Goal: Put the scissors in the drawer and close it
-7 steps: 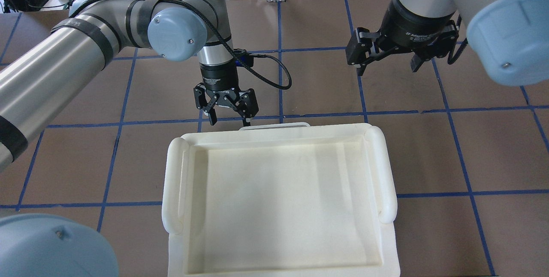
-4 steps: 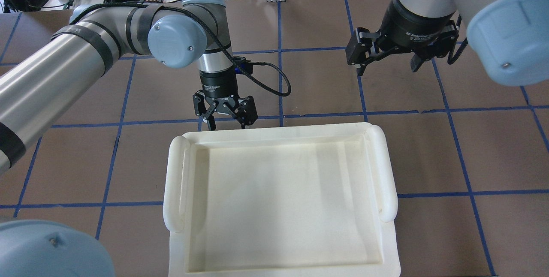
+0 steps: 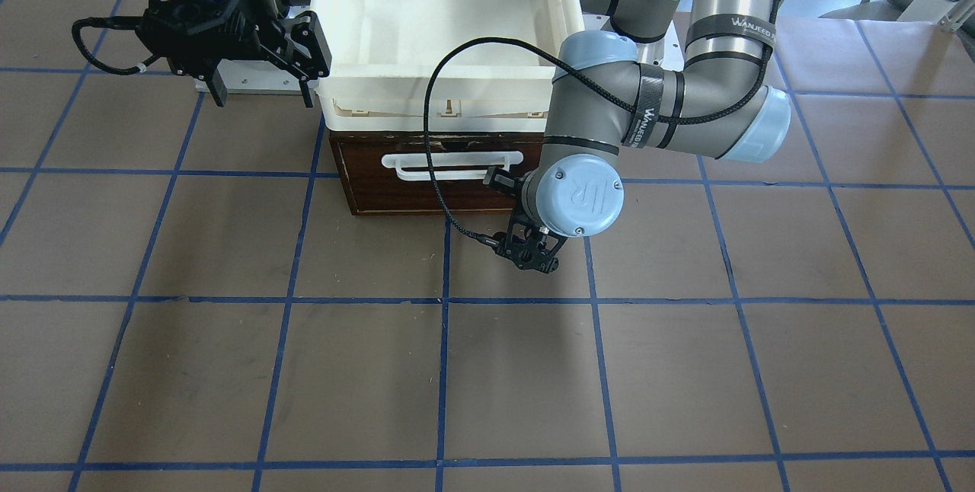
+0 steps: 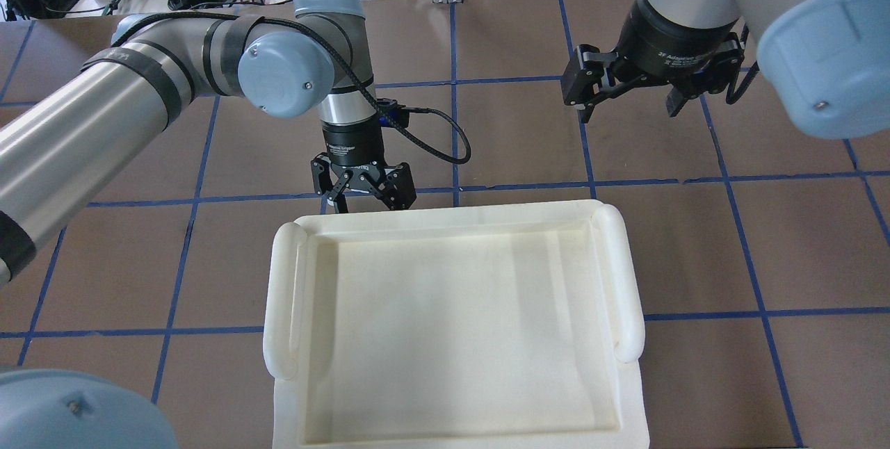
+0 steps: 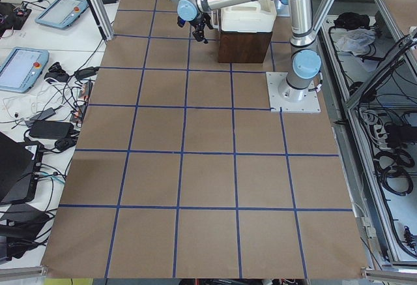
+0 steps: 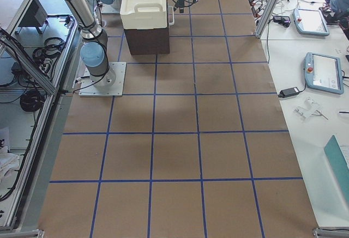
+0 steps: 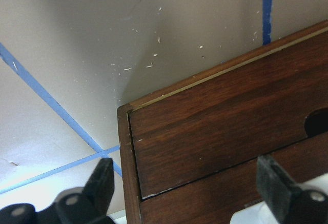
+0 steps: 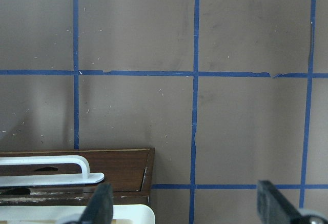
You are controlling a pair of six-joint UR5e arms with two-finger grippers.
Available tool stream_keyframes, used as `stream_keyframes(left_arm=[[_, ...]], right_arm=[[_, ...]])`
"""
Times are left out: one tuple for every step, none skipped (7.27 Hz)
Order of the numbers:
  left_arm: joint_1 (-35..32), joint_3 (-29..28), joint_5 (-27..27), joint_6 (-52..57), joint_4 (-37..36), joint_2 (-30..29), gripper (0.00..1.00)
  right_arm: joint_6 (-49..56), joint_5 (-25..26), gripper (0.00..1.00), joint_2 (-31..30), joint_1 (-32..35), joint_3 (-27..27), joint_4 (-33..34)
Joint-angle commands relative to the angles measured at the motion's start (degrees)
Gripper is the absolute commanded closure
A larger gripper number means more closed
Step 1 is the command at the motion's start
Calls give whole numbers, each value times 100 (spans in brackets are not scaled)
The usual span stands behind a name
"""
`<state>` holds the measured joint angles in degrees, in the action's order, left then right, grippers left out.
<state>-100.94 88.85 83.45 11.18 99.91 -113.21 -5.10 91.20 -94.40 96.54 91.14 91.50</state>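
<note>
Overhead: L claw [image 4: 368, 204] is spread, tips at the far rim of the tray [image 4: 452, 216]; the drawer's under that tray, out of sight. R claw [image 4: 629, 110] is spread too, well apart. Front view: drawer [image 3: 396, 195] looks pushed in, white handle [image 3: 472, 158] facing out. L claw sits just off its front, visible beside its own wrist. L wrist cam: you see the wood front spanning the gap betw. the fingers [image 7: 100, 185]. R wrist cam: drawer corner near one finger.
</note>
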Motion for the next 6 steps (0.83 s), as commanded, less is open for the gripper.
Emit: stream_keyframes(left_arm=[[-4,71,5,16,11,53,0],[4,89,-13,25,-50,44,0],[39,-24,-30,59,-120,62,0],[92,-199,-31,68,-329,123,0],[153,-497,-13,69,-332,210,0],[345,-848,13,69,-358,324,0]], right_arm=[[0,29,0,0,5,0,0],[0,38,0,-17,5,0,-9],[9,30,0,-9,5,0,-9],[0,21,0,-9,5,0,-9],[0,-5,0,-9,5,0,-9],[9,-6,0,0,5,0,-9]])
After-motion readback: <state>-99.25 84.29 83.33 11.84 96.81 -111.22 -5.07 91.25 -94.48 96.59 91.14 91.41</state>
